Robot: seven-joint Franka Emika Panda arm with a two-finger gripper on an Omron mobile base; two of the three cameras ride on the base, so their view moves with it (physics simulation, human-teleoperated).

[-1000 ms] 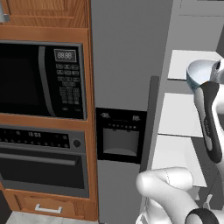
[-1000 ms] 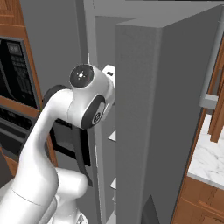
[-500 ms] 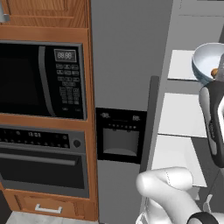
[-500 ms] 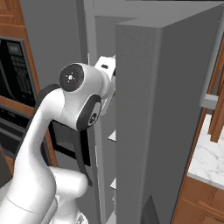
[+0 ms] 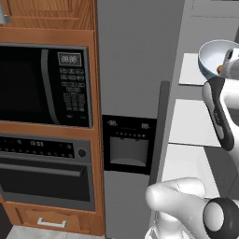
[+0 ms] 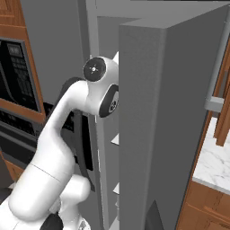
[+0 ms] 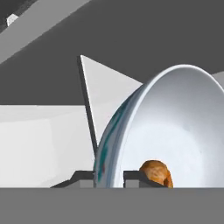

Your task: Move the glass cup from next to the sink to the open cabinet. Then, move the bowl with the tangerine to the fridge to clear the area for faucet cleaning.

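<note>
Bowl [image 7: 183,118]: smooth glazed white inside, teal-streaked glossy outside; tangerine [image 7: 155,173]: dull orange, pitted skin; fridge [image 5: 135,60]: matt grey steel, black glossy dispenser panel [image 5: 127,144], white matt inner shelves [image 5: 193,123]; microwave [image 5: 42,85]: glossy black glass; cabinetry [image 5: 46,16]: warm brown wood grain; countertop [image 6: 214,159]: white veined marble.

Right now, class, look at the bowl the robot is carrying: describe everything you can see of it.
The bowl is round and deep, with a glossy white inside, a pale rim and a teal-streaked outer wall. It looks like glazed ceramic. It is held up in front of the fridge's white shelves, tipped so its opening faces the hand camera. The gripper is shut on its rim, one finger inside and one outside. A small orange tangerine rests low inside, against the wall near the inner finger.
</note>
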